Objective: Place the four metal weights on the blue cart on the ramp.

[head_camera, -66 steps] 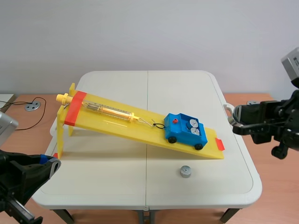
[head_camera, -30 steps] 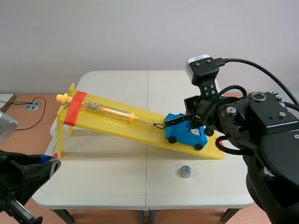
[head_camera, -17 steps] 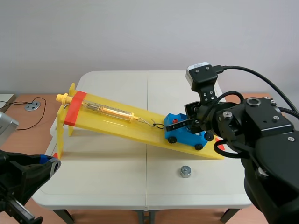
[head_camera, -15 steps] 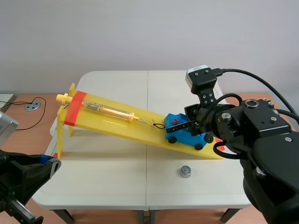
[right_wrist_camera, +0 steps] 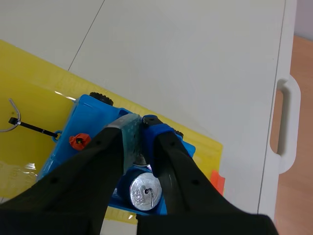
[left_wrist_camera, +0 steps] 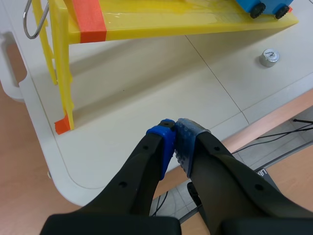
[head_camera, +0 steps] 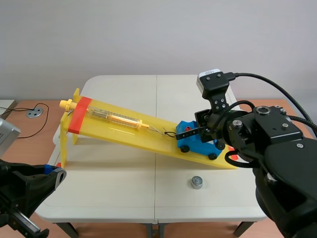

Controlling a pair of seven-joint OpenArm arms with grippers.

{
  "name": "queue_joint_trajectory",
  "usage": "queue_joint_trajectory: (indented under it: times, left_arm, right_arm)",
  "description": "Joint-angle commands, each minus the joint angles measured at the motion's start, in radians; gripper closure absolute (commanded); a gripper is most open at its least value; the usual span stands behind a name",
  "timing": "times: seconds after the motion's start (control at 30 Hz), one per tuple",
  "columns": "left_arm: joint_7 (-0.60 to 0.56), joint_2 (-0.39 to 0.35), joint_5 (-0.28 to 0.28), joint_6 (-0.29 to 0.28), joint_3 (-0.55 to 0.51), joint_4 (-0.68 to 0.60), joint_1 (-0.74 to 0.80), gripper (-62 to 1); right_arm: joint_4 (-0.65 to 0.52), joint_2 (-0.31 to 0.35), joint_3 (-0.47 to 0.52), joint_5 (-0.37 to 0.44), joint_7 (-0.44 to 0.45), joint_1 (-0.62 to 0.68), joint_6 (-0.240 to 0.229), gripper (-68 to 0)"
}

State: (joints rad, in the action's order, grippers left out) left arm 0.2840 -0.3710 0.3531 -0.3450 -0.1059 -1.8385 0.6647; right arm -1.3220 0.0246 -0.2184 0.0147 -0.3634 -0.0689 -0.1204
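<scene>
A blue cart [head_camera: 194,144] sits low on the yellow ramp [head_camera: 124,130]. My right gripper [head_camera: 207,130] hangs right over the cart's tray. In the right wrist view its fingers [right_wrist_camera: 161,142] are pressed close over the cart [right_wrist_camera: 87,122]. Two metal weights lie in the tray under them. Another weight [head_camera: 197,182] stands on the table in front of the ramp, also seen ahead of my left gripper as a weight [left_wrist_camera: 269,57]. My left gripper [left_wrist_camera: 176,129] is shut on nothing at the table's near left corner.
A clear tube with a spring [head_camera: 116,118] lies along the ramp, tied to the cart by a black string. The ramp's tall leg [left_wrist_camera: 61,73] stands near the table's left edge. The table handle [right_wrist_camera: 286,122] sticks out beyond the cart. A cable and disc [head_camera: 33,113] lie on the wooden desk.
The right arm swung in from the right edge, came over the cart and sank slightly onto its tray. The left arm and the weight on the table stayed put.
</scene>
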Motion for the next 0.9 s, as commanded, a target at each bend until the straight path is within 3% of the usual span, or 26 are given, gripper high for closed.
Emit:
queue_joint_trajectory:
  times: [0.0,0.1,0.23,0.4,0.87]
  left_arm:
    - [-0.091,0.008,0.07,-0.026,-0.016,-0.071,-0.019,-3.8]
    - [-0.091,0.008,0.07,-0.026,-0.016,-0.071,-0.02,-3.8]
    - [-0.091,0.008,0.07,-0.026,-0.016,-0.071,-0.02,-3.8]
    - [-0.087,0.008,0.07,-0.026,-0.016,-0.071,-0.02,-3.8]
    - [-0.081,0.008,0.07,-0.026,-0.016,-0.071,-0.02,-3.8]
  right_arm:
    - [-0.07,-0.019,-0.007,0.03,0.152,-0.116,0.006,-13.8]
    - [-0.072,-0.019,-0.007,0.036,0.145,-0.116,-0.008,-19.8]
    - [-0.119,0.002,-0.002,0.08,0.12,-0.103,-0.016,-22.0]
    - [-0.269,0.061,0.033,0.17,0.058,-0.046,-0.069,-26.5]
    - [-0.633,0.261,0.239,0.456,-0.088,0.235,-0.244,-27.6]
